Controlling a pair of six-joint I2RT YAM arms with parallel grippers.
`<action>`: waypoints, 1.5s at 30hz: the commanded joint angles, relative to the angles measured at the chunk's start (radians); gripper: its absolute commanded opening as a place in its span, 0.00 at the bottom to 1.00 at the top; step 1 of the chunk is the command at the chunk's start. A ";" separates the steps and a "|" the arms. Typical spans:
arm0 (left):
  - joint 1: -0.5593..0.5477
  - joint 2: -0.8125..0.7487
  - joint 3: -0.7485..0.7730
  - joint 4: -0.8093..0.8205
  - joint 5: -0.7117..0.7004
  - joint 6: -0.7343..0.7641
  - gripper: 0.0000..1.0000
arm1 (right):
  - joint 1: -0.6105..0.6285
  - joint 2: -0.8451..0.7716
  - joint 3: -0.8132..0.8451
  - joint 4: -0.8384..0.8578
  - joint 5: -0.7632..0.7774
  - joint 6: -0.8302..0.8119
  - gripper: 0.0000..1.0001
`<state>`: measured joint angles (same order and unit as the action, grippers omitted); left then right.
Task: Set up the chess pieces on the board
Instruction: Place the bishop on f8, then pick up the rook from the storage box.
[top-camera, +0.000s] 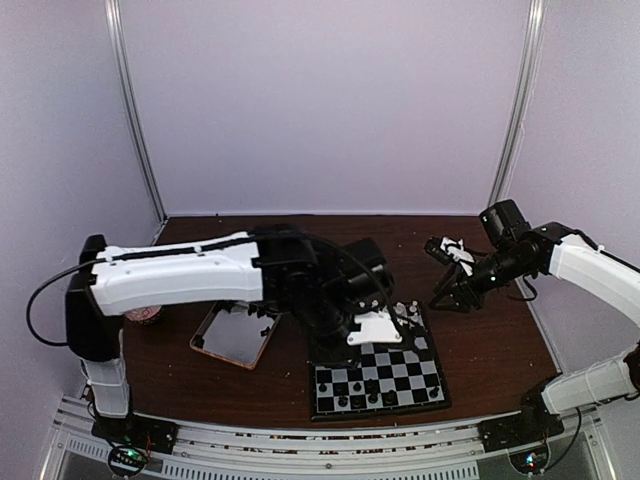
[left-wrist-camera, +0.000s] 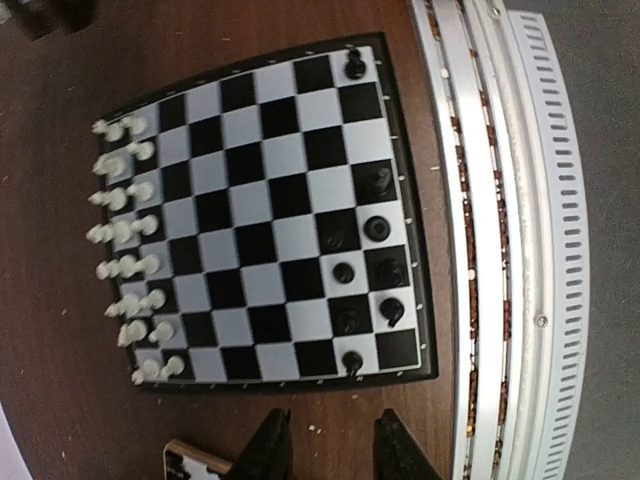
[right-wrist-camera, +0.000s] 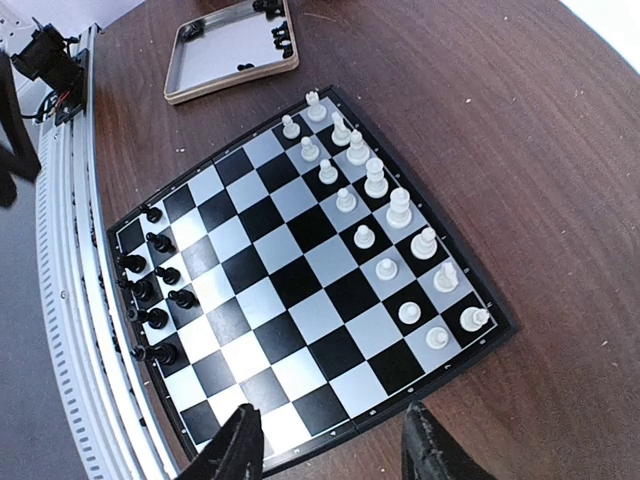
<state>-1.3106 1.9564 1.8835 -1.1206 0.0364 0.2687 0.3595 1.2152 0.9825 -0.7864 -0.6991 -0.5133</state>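
The board (left-wrist-camera: 262, 214) lies flat with white chess pieces (left-wrist-camera: 125, 232) in two rows along its far side and several black chess pieces (left-wrist-camera: 377, 228) near the rail side. My left gripper (left-wrist-camera: 333, 452) hovers open and empty high over the board, well above the pieces. In the top view my left arm (top-camera: 180, 272) reaches over the board (top-camera: 378, 375). My right gripper (right-wrist-camera: 338, 455) is open and empty, raised over the bare table to the right of the board, and in the top view the right gripper (top-camera: 450, 292) hangs right of the white rows.
A shallow wood-rimmed tray (right-wrist-camera: 226, 48) with a few black pieces (right-wrist-camera: 282, 38) sits beyond the board's left side, also visible as the tray (top-camera: 235, 337) in the top view. The metal rail (left-wrist-camera: 500, 240) runs along the near table edge. Pale crumbs (left-wrist-camera: 316, 430) dot the wood.
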 joint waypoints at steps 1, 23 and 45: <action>0.115 -0.197 -0.152 0.113 -0.041 -0.106 0.30 | -0.006 -0.067 0.127 -0.038 0.053 -0.022 0.48; 0.719 -0.247 -0.595 0.431 -0.126 -0.493 0.35 | -0.073 0.022 0.080 0.176 0.077 0.127 0.83; 0.767 -0.212 -0.691 0.433 -0.227 -0.570 0.35 | -0.073 0.084 0.087 0.169 0.021 0.113 0.76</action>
<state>-0.5621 1.7466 1.1908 -0.7074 -0.1986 -0.3054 0.2901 1.2945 1.0618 -0.6289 -0.6552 -0.3935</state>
